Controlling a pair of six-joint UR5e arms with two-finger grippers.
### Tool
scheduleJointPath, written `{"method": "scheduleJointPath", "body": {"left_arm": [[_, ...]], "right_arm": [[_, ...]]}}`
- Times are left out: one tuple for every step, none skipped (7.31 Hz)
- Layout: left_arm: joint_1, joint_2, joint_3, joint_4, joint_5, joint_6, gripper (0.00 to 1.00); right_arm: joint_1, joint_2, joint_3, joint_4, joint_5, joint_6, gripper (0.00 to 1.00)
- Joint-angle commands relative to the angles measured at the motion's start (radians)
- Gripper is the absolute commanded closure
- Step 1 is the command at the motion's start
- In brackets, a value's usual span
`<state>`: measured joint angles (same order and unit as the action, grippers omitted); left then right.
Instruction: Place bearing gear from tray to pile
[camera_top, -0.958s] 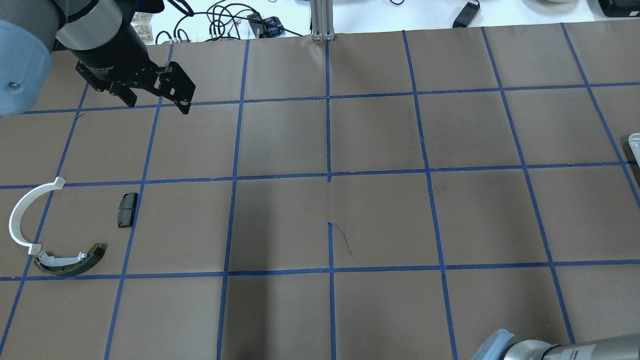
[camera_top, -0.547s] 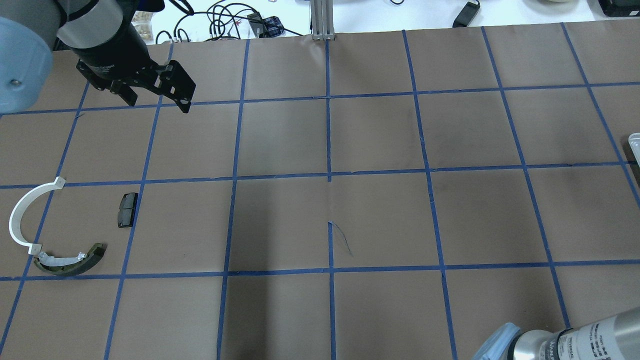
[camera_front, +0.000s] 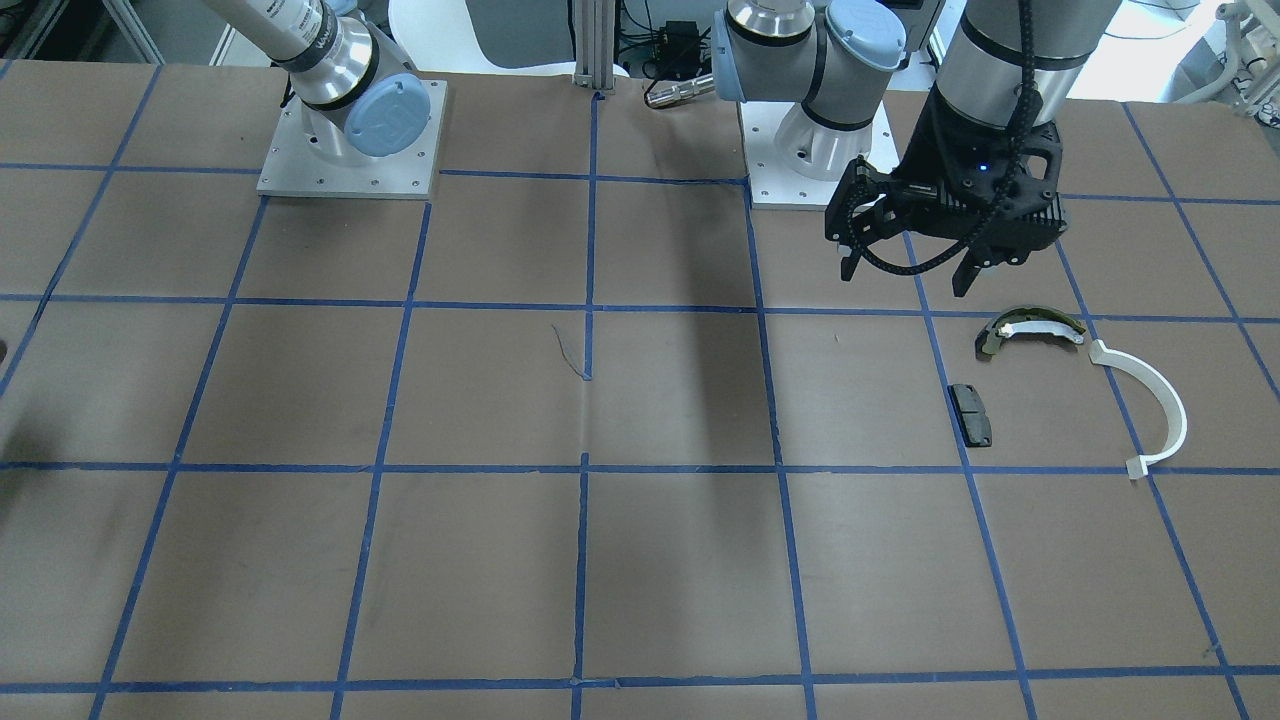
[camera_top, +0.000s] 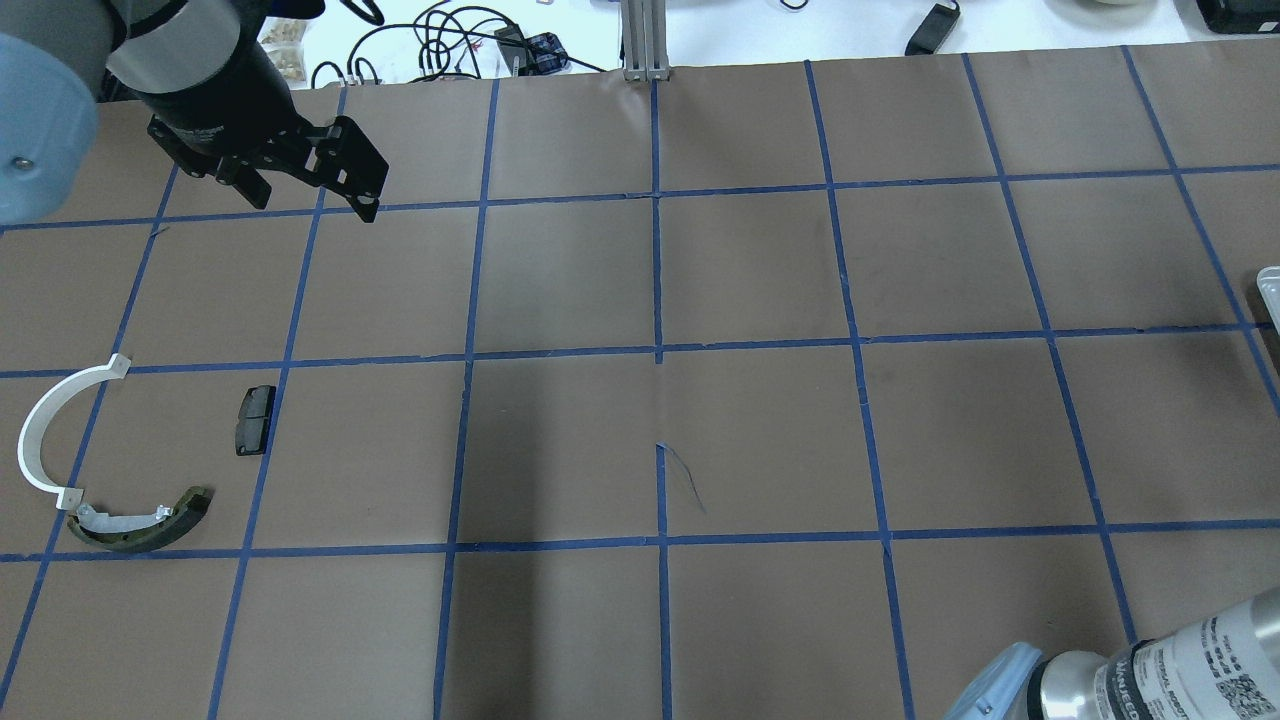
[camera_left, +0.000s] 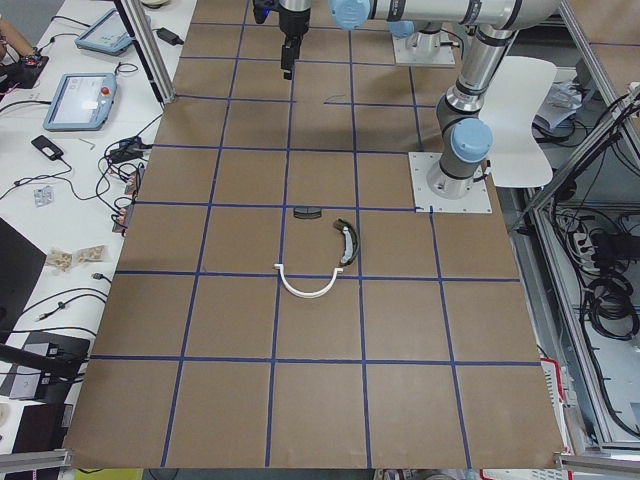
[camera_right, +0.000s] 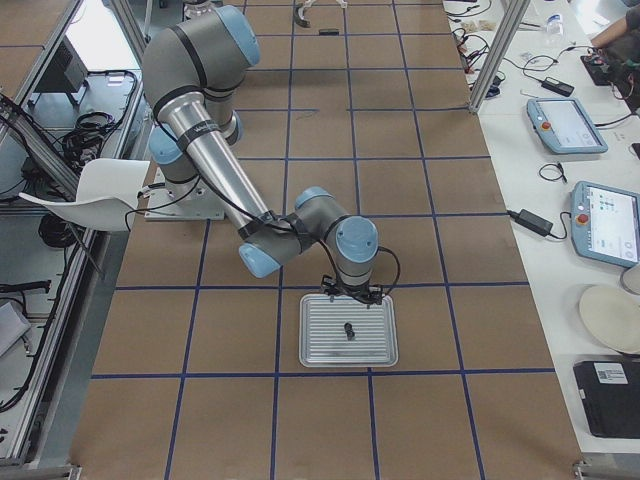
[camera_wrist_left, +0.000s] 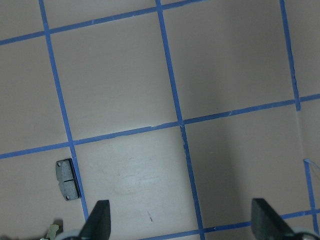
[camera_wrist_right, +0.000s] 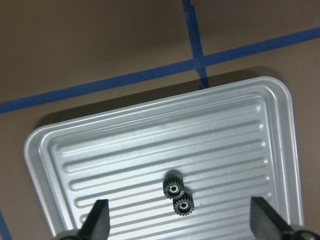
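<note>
Two small black bearing gears (camera_wrist_right: 178, 197) lie touching on a ribbed silver tray (camera_wrist_right: 150, 135). My right gripper (camera_wrist_right: 181, 221) hangs open above them, one finger on each side; the exterior right view shows it over the tray's far rim. The pile lies far off on the left: a white arc (camera_top: 40, 420), an olive shoe-shaped piece (camera_top: 140, 525) and a black pad (camera_top: 254, 420). My left gripper (camera_top: 313, 203) is open and empty, held high beyond the pile.
Brown paper with a blue tape grid (camera_top: 660, 350) covers the table. The tray's edge (camera_top: 1268, 285) just shows at the right border of the overhead view. Cables and a metal post (camera_top: 645, 40) sit past the far edge.
My right arm's wrist has come further into the lower right corner of the overhead view. The left gripper has not moved.
</note>
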<state>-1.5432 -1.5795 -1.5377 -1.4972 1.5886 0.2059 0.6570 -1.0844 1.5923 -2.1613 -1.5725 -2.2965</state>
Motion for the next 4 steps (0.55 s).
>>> {"method": "scheduleJointPath", "body": {"left_arm": [[0.0, 0.0, -0.001, 0.0, 0.001, 0.001, 0.0], [0.0, 0.001, -0.005, 0.0, 0.001, 0.001, 0.0], [0.0, 0.0, -0.001, 0.0, 0.001, 0.001, 0.0], [0.0, -0.001, -0.001, 0.0, 0.001, 0.001, 0.0]], "right_arm": [[-0.008, 0.075, -0.023, -0.045, -0.004, -0.075, 0.07], [-0.008, 0.108, -0.034, -0.045, -0.004, -0.118, 0.06], [-0.008, 0.118, -0.044, -0.045, -0.012, -0.145, 0.08], [-0.008, 0.119, -0.042, -0.045, -0.015, -0.155, 0.11]]}}
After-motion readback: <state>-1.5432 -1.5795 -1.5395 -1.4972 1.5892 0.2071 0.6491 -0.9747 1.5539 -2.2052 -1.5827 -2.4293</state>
